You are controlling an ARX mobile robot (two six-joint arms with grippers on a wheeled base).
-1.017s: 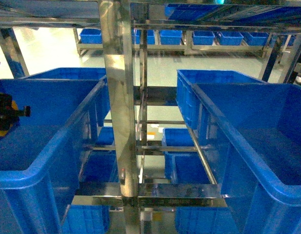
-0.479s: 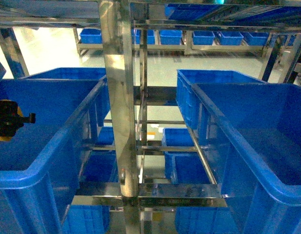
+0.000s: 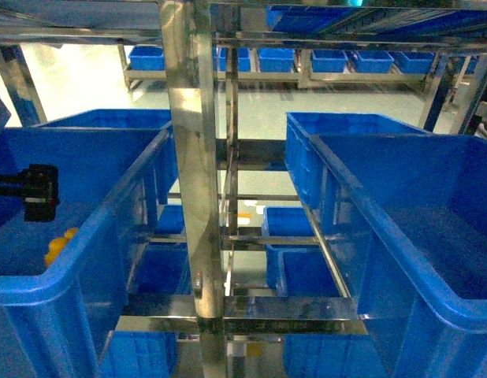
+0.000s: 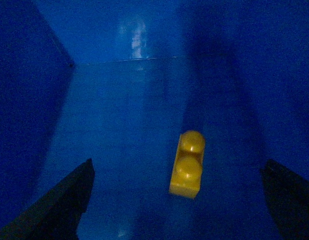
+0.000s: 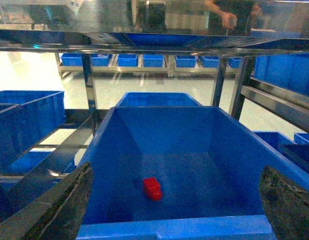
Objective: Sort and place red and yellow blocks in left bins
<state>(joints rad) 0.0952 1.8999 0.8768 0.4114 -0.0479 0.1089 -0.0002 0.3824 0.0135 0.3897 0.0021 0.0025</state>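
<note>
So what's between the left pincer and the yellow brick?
Nothing: the left wrist view shows bare bin floor between the open left pincer and the yellow brick.

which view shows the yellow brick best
The left wrist view: the yellow brick lies in plain sight on the blue bin floor between the open jaws, both studs clear. The head view catches only a yellow sliver behind the bin's near wall. The right wrist view does not show it.

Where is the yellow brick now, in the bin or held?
In the bin: the yellow brick lies on the blue crate's floor, between the left tool's open fingers, untouched.
</note>
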